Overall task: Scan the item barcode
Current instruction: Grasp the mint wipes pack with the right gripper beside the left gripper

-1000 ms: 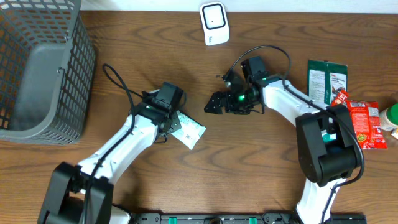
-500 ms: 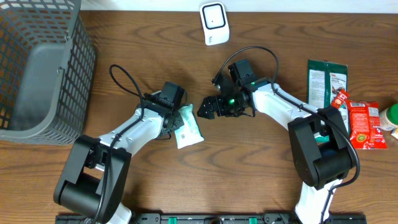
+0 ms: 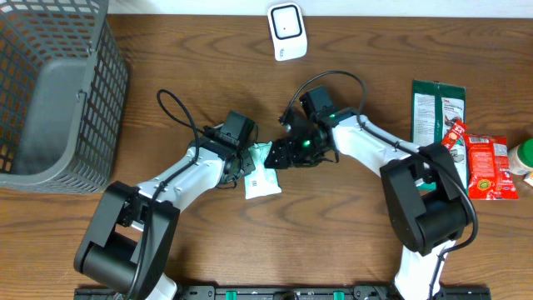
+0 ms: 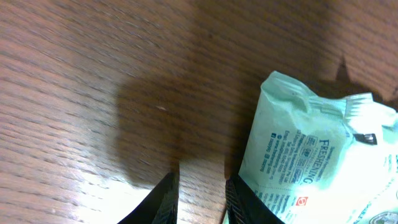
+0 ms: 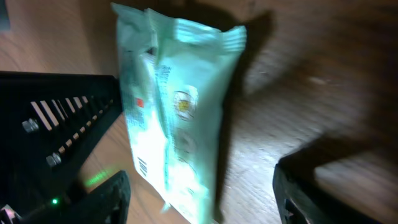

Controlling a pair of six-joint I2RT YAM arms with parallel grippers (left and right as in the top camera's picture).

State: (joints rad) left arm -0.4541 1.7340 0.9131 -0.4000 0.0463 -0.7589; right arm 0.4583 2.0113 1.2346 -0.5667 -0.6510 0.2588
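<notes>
The item is a mint-green packet lying on the wooden table between the two arms. In the left wrist view the packet lies just outside the right-hand finger. My left gripper is open by a narrow gap with only bare wood in it. My right gripper stands open wide around the packet, which sits nearer its left finger, a small barcode showing near that finger. The white scanner stands at the table's far edge.
A grey mesh basket fills the far left corner. At the right lie a dark green packet, a red packet and a white-and-green bottle at the edge. Black cables loop off both wrists.
The left arm carried the packet right and turned it lengthwise, then its jaws parted off it. The right gripper came left over the packet and its jaws have narrowed.
</notes>
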